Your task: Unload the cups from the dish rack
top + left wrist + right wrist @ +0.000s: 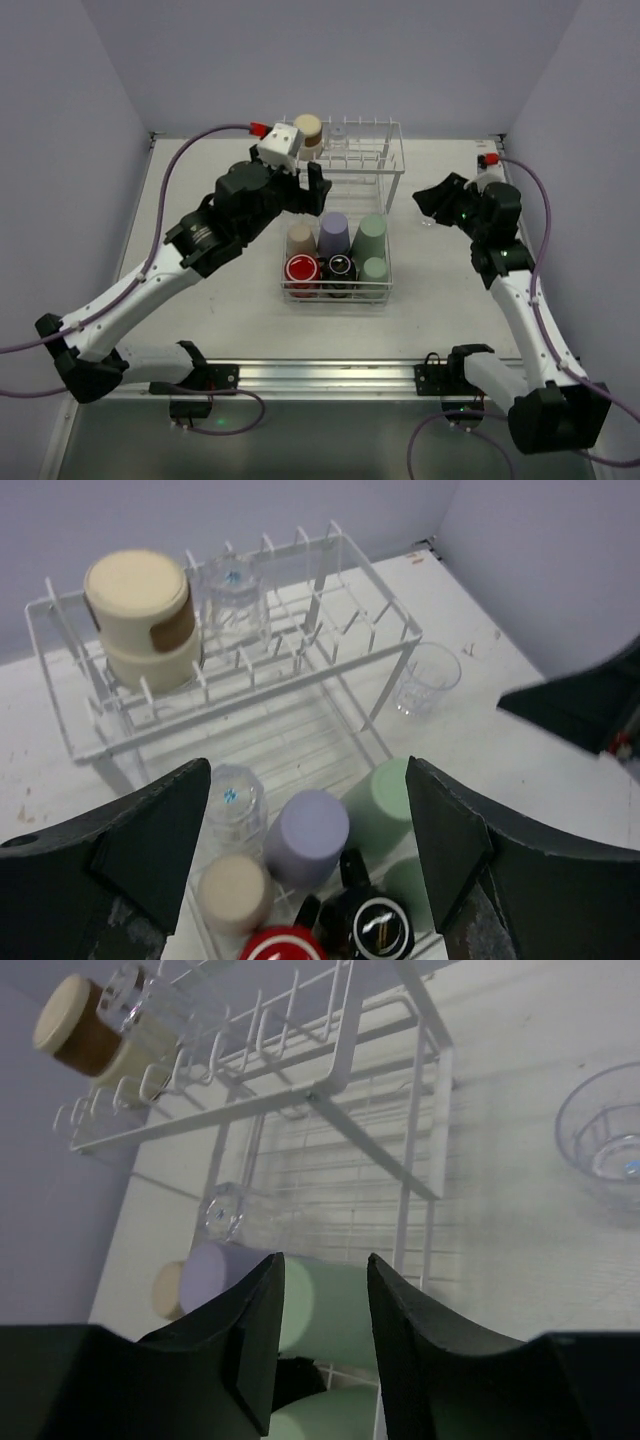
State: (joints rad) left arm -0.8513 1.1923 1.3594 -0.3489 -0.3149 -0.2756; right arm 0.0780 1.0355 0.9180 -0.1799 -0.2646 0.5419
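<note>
Left jaws spread, right jaws parted, both empty; I'd straddle the lavender cup, bottom centre, squarely.

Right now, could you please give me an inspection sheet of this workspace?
Surface: white table, faintly marked.
Job's things: dish rack at centre. A tan cup and a shelf clear cup sit on its upper shelf. The lavender cup, green cup, red cup and black cup are in the lower basket. One loose clear cup stands upright on the table, right of the rack.
Clutter: nothing seen.
Grippers: left gripper open above the lower basket; right gripper open and empty, at the rack's right side.
Cables: a purple left cable and right cable run along the arms.
Surroundings: pale walls on three sides.
</note>
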